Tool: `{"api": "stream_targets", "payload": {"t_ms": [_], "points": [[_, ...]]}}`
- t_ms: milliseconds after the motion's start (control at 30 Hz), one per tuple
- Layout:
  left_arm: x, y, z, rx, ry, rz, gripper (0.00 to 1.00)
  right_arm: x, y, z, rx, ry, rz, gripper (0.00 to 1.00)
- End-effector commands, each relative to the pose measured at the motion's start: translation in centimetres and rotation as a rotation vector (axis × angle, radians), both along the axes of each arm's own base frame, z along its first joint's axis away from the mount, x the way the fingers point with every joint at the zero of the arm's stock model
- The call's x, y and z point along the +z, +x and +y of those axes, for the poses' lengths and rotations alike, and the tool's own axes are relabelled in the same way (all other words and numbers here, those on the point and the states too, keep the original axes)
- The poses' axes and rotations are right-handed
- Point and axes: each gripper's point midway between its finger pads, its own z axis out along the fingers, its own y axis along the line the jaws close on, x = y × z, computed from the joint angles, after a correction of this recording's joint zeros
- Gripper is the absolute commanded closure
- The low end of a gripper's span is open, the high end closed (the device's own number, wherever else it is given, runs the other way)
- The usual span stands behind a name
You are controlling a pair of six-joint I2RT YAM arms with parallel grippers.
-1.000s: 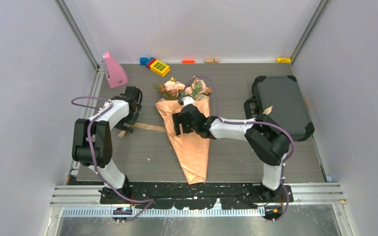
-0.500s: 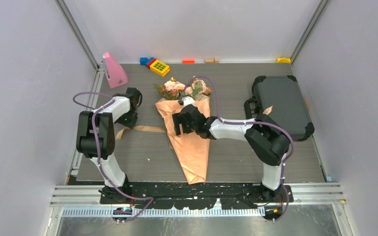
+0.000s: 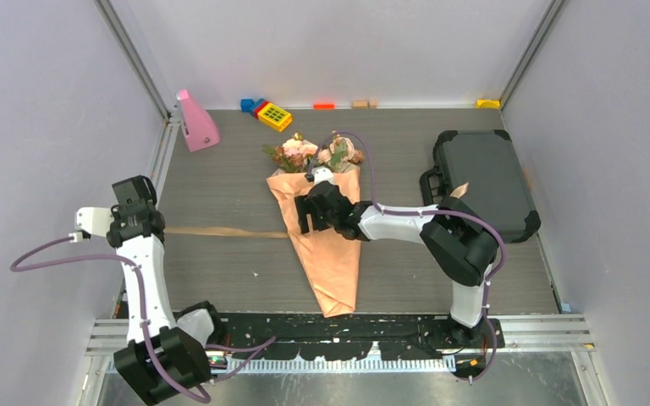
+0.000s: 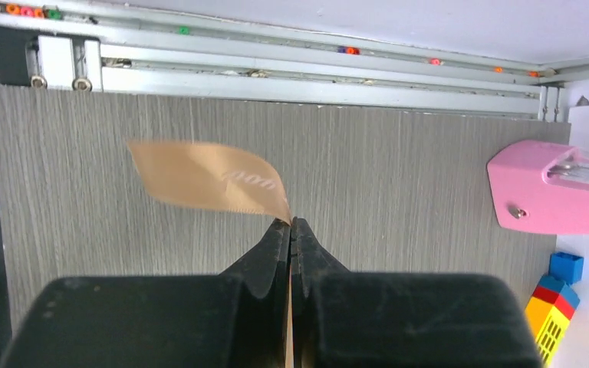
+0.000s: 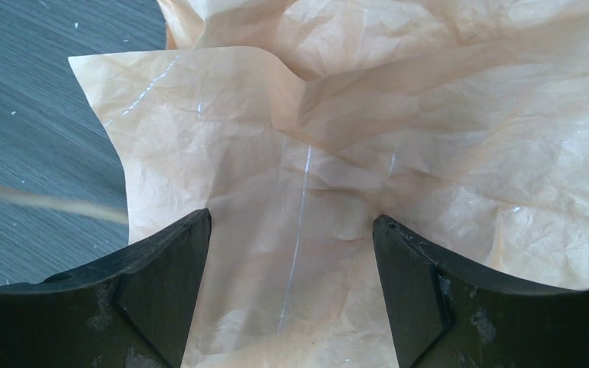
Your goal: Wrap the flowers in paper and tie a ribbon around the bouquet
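From above, the left claw sits far out at the left edge of the table, clenched on one end of the ribbon. From its tips the strip runs in a near-straight line to the right, reaching the side of the bouquet. The right claw rests on the upper part of the cone. The flowers poke out just beyond it and the tapered point trails back toward the arm bases. A pink wedge and toy blocks lie well ahead of the left claw, and a black case sits off to the right claw's far side.

In the left wrist view the jaws are pressed tight together, with the ribbon nipped right at the tips. A short, slightly blurred tail flaps ahead of them and to the left. The grip looks thin, so a hard tug could probably slip the satin out.

In the right wrist view the jaws are spread wide and grip nothing. The crinkled paper fills the gap between them and spreads past both fingers. A faint line of ribbon crosses the table outside the left finger.

The step in hand appears to be drawing the ribbon out so it can go around the cone. To do it well, I'd keep the right claw bearing down so the wrap neither opens nor slides. I'd also keep the left claw's pull gentle and low, in line with the strip, then carry the end over the cone just below the right claw, where the paper narrows
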Motion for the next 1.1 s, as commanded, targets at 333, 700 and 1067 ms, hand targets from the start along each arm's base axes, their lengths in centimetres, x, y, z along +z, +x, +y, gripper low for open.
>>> {"api": "stream_targets", "payload": {"t_ms": [333,700,1067], "points": [[9.8,11.1,-11.5,-0.944,0.016,-0.631,1.00,3.0,-0.9,2.8,0.023,0.031,-0.012,0.17],[16.0,9.9,-25.5,-1.475,0.178,-0.840,1.00,7.3,-0.6,0.4,-0.093,0.054,-0.056,0.11],[12.5,9.1,-33.0,-1.719,0.087,-0.855,1.00,12.4,-0.2,-10.3,-0.406,0.133,-0.144,0.04]]}}
